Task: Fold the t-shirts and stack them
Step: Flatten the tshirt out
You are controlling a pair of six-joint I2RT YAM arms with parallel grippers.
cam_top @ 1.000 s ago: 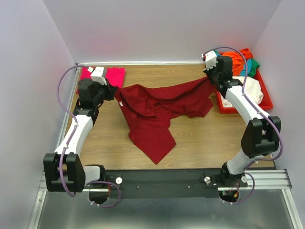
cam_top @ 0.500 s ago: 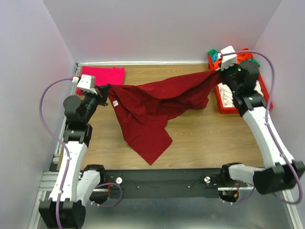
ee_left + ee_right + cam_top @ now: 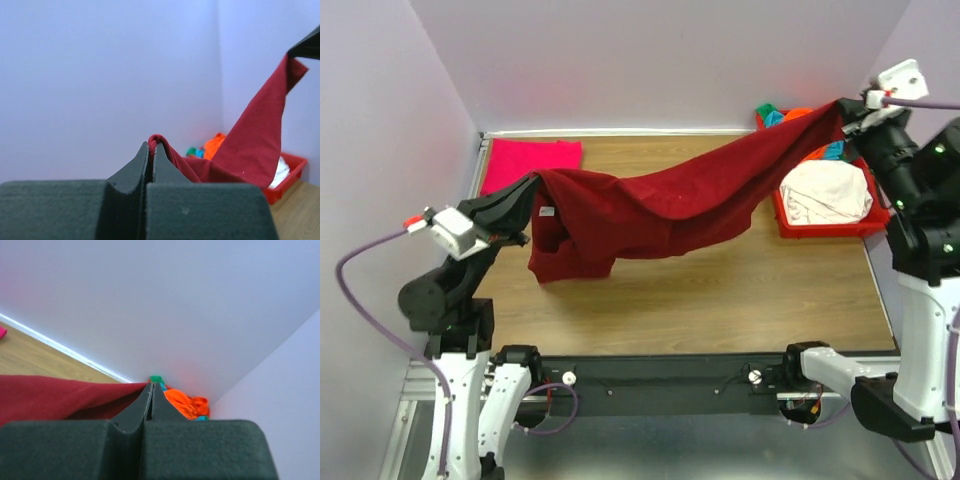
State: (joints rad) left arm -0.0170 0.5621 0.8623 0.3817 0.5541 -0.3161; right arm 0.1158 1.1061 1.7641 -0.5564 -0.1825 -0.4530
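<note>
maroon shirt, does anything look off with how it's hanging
Yes. The maroon shirt hangs stretched in the air between the left end effector and the right end effector, both shut on it, but unevenly: the right end looks higher, and the left part droops in a doubled-over bunch rather than spread flat.

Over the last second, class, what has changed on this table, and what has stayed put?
The maroon t-shirt has been raised and stretched out: the left gripper drew its end leftward, while the right gripper swung its end up to the far right, over the red tray. Both remain shut on it. The pink t-shirt and the tray stayed put.
</note>
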